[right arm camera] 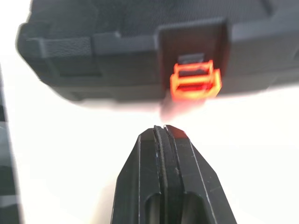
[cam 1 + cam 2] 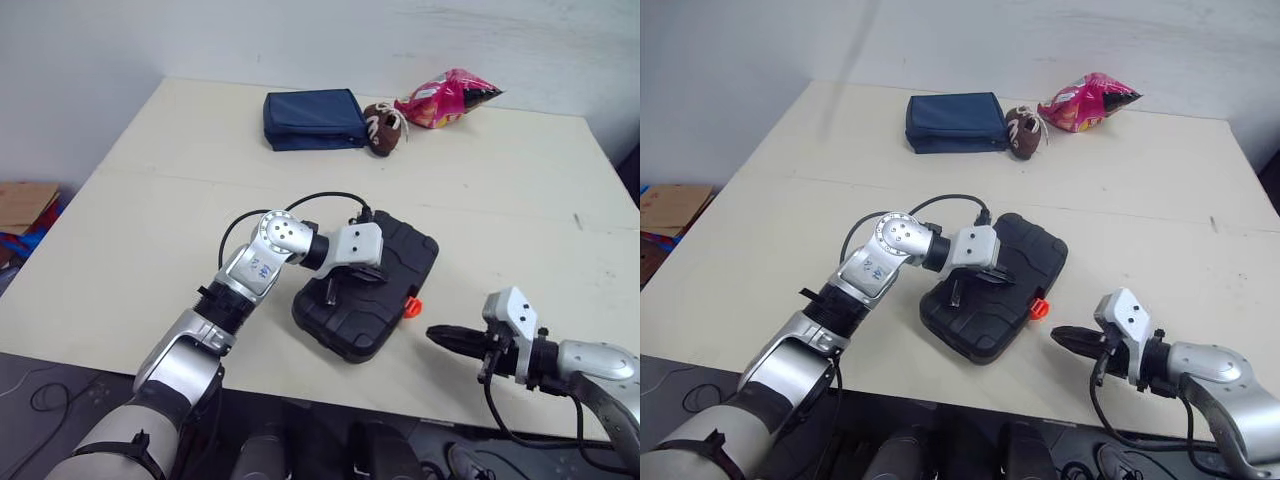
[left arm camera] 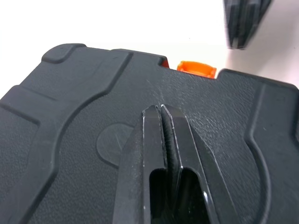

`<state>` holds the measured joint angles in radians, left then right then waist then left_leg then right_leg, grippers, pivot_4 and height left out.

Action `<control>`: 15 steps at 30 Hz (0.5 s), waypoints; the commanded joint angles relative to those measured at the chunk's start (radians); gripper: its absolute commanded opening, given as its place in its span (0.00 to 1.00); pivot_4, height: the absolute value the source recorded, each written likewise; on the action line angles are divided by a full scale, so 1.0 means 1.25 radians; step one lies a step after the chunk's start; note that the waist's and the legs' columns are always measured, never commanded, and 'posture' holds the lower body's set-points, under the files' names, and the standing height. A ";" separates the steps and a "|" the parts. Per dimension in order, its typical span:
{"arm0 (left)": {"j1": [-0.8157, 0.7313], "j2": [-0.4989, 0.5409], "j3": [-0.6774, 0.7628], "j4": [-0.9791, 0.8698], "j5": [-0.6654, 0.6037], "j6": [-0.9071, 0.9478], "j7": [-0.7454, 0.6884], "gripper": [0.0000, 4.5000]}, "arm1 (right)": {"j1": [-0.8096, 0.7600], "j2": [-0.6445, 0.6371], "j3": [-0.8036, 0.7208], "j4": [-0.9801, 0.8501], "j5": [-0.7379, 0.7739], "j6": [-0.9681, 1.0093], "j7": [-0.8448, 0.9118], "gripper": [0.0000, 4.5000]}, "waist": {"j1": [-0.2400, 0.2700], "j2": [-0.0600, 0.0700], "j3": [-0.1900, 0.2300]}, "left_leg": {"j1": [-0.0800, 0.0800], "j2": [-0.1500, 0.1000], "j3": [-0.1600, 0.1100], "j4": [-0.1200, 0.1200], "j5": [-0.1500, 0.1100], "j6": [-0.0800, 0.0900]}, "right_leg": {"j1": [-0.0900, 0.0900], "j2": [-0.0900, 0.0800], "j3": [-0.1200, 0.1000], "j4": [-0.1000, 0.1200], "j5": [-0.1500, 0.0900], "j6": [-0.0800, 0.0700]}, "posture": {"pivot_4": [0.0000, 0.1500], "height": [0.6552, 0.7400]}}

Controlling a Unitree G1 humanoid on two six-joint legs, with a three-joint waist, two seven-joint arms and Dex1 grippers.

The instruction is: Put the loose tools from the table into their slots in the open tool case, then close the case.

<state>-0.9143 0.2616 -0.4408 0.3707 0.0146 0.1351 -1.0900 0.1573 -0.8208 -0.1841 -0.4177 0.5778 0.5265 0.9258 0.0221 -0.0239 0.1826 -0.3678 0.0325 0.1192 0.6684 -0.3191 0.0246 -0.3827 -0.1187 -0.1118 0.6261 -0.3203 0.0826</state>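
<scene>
The black tool case (image 2: 385, 270) lies closed on the table near the front edge, its orange latch (image 2: 411, 307) on the side facing right. My left gripper (image 2: 327, 292) is shut and its tips press down on the lid (image 3: 93, 116). My right gripper (image 2: 436, 335) is shut, low over the table just right of the case, pointing at the orange latch (image 1: 195, 81) with a small gap between them.
At the back of the cream table (image 2: 150, 220) lie a dark blue pouch (image 2: 313, 119), a small brown shoe and a pink snack bag (image 2: 447, 98). A cardboard box (image 2: 22, 205) sits on the floor at far left.
</scene>
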 commanded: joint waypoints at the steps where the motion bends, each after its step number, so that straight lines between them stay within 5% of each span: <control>1: 0.014 -0.007 -0.014 0.042 0.032 0.038 0.019 0.01 | 0.002 0.010 -0.001 0.017 -0.024 -0.008 -0.018 0.00 | 0.001 0.000 0.000 | 0.000 0.000 0.000 0.000 0.000 0.000 | 0.000 0.000 0.000 0.000 0.000 0.000 | 1.00 1.00; 8: 0.024 -0.007 -0.002 0.045 0.022 0.086 0.004 0.01 | -0.127 0.116 0.152 0.134 -0.153 -0.083 -0.074 0.00 | -0.008 0.000 -0.001 | 0.000 0.000 0.000 0.000 0.000 -0.001 | 0.000 0.000 -0.001 0.000 0.000 0.000 | 1.00 1.00; 15: 0.059 0.013 -0.014 0.026 0.030 0.102 -0.011 0.01 | -0.199 0.221 0.145 0.163 -0.164 -0.171 -0.110 0.00 | -0.023 0.000 -0.002 | 0.000 0.001 0.000 0.000 0.001 -0.002 | 0.000 0.001 0.000 0.001 0.000 0.000 | 1.00 1.00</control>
<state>-0.8942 0.2618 -0.3974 0.3586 0.0052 0.2258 -1.0844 -0.0553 -0.5618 0.0166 -0.1817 0.3603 0.3677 0.8024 -0.0071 -0.0235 0.1806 -0.3668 0.0334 0.1196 0.6682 -0.3178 0.0223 -0.3830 -0.1178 -0.1117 0.6276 -0.3203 0.0824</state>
